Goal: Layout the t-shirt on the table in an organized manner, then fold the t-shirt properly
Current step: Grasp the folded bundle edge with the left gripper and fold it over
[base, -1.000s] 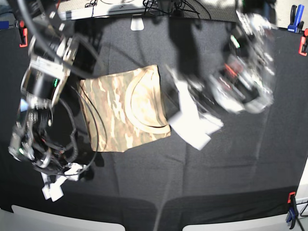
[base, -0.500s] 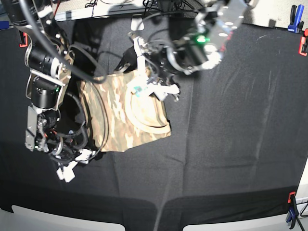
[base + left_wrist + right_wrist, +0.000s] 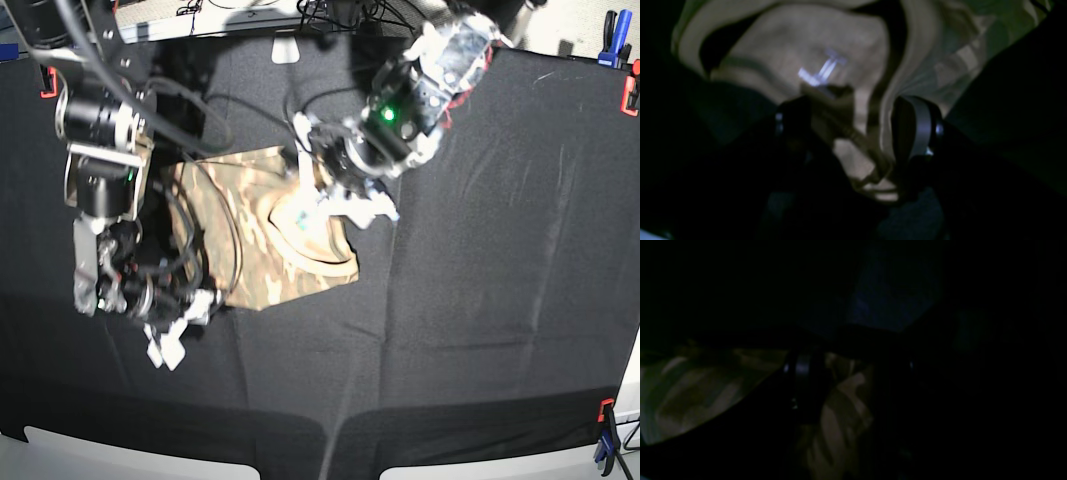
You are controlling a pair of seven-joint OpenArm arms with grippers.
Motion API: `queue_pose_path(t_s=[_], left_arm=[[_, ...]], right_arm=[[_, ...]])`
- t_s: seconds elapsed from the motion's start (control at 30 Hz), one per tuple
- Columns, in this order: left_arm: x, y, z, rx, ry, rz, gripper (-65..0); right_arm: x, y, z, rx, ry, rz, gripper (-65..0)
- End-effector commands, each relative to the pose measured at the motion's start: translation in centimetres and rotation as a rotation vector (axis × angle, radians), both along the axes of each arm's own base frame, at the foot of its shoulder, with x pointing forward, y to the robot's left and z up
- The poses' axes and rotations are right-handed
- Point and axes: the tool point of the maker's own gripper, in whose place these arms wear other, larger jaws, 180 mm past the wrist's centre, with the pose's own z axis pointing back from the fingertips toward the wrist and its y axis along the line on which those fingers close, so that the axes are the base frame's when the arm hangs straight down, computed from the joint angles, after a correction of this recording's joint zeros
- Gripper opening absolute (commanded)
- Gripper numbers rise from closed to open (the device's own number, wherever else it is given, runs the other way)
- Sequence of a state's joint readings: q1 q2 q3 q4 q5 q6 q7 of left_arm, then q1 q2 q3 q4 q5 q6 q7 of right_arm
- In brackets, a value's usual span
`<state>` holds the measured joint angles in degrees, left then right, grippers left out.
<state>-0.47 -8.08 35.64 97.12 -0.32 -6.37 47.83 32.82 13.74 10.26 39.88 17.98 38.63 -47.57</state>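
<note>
Cables [image 3: 195,240] drape across t-shirt [image 3: 250,270], clamps [image 3: 46,80] edging table [image 3: 500,300].

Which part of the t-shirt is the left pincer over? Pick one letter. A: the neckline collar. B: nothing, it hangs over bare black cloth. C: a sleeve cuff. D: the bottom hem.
A: in the left wrist view the left pincer stands with open jaws on either side of the curved collar band of the t-shirt, and the base view puts that arm at the neckline.
</note>
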Motion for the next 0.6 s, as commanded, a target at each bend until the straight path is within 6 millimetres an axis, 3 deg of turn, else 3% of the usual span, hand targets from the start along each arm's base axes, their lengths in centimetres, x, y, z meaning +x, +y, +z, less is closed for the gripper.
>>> queue_pose_path(t_s=[0.0,0.27,0.57], left_arm=[[0.9,0.0,1.2,-0.021,-0.045,0.018,-28.5],[0.8,1.4,0.3,0.019,-0.025,0.044,-28.5],[2.6,3.7,0.2,0.148,-0.133,0.104,-28.5]], right_arm=[[1.2,-0.5,1.6,-0.016,-0.036,0.010,-34.7],[0.3,-0.6,1.0,-0.032,0.013,0.029,-34.7],[-2.1,-0.2,-0.4,-0.018,0.050,0.053,-34.7]])
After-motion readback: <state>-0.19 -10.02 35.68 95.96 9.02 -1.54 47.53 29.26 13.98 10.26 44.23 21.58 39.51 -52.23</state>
